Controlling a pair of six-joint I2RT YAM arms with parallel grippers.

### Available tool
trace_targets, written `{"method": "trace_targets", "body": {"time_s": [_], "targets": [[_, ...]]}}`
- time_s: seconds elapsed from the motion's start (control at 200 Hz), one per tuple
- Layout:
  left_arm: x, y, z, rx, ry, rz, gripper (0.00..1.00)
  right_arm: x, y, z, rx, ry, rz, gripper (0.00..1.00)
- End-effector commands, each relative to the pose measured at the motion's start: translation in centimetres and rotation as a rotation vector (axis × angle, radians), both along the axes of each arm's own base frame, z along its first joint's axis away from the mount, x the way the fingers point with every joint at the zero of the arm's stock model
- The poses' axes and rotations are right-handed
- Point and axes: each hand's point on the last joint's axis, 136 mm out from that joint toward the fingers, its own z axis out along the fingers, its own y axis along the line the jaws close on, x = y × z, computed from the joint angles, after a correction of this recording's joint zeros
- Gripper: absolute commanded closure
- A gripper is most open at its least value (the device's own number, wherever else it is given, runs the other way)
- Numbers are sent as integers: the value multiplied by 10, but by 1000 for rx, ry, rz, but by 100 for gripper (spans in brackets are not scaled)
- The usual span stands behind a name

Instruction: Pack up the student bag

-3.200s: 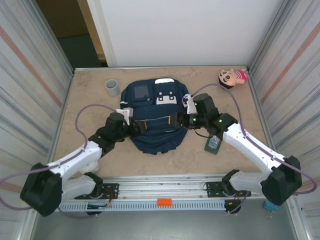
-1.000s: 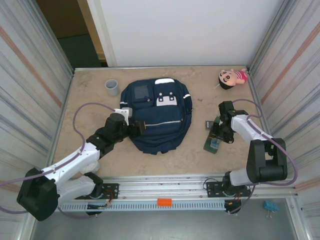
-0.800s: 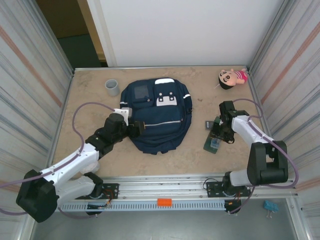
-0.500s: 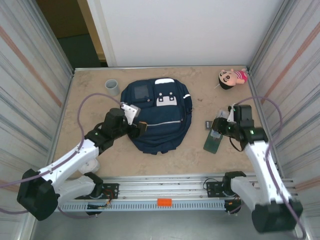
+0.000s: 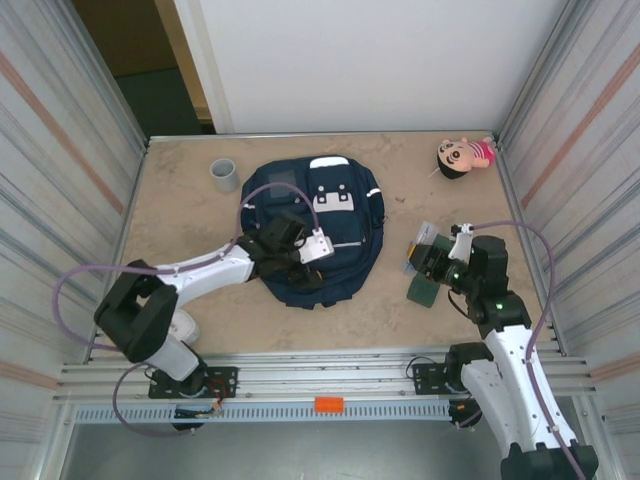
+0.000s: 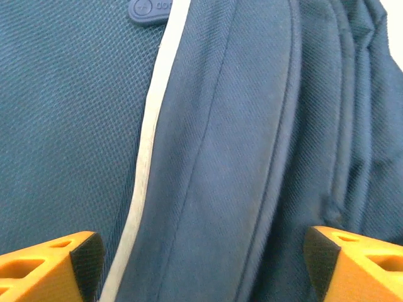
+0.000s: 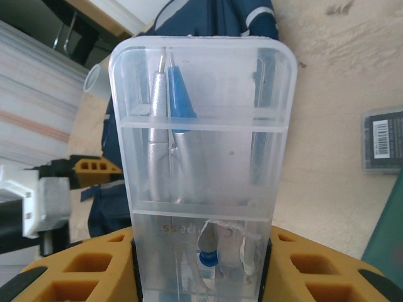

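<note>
One student bag (image 5: 318, 222) lies flat at the middle of the tabletop (image 5: 170, 200), front pockets up, its two white patches toward the far edge; the left end effector (image 6: 201, 264) hovers close above the bag's lower front, its two orange fingertips (image 6: 47, 264) spread wide with navy fabric and one pale stripe between them, gripping nothing; the right end effector (image 7: 201, 267) is clamped on one clear plastic case (image 7: 201, 157) standing upright between its fingers, to the right of the bag; beneath it on the tabletop lie one green flat item (image 5: 420, 293) and one small dark box (image 7: 382, 139); one grey cup (image 5: 224, 175) stands left of the bag; one doll (image 5: 463, 155) lies in the far right corner.
</note>
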Motion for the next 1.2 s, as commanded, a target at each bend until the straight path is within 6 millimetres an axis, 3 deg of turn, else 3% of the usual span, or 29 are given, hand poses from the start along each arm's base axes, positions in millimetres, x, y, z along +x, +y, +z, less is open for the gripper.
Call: {"method": "trace_targets", "body": {"time_s": [0.0,0.085,0.175,0.316,0.351,0.586,0.692,0.907,1.092,1.193], "targets": [[32,-8,10,29,-136,23,18,1,10,11,25,-25,45,69],[47,-6,11,37,-189,81,26,1,11,9,12,-27,47,69],[55,-6,13,35,-224,105,41,1,11,8,2,-24,45,70],[56,-10,25,-4,-236,113,92,0,12,2,-4,-12,47,71],[55,-11,33,-26,-236,122,100,0,12,1,-5,-7,47,71],[27,-17,123,-331,-224,161,100,3,18,-13,1,57,61,71],[19,-11,152,-425,-223,201,100,4,30,-19,39,97,104,71],[17,-10,185,-555,-160,285,100,-2,80,-23,189,138,235,71],[23,-14,198,-629,-116,336,100,-14,133,-17,234,188,359,70],[24,-18,205,-653,-95,338,100,-7,155,-23,297,240,338,69]]}}
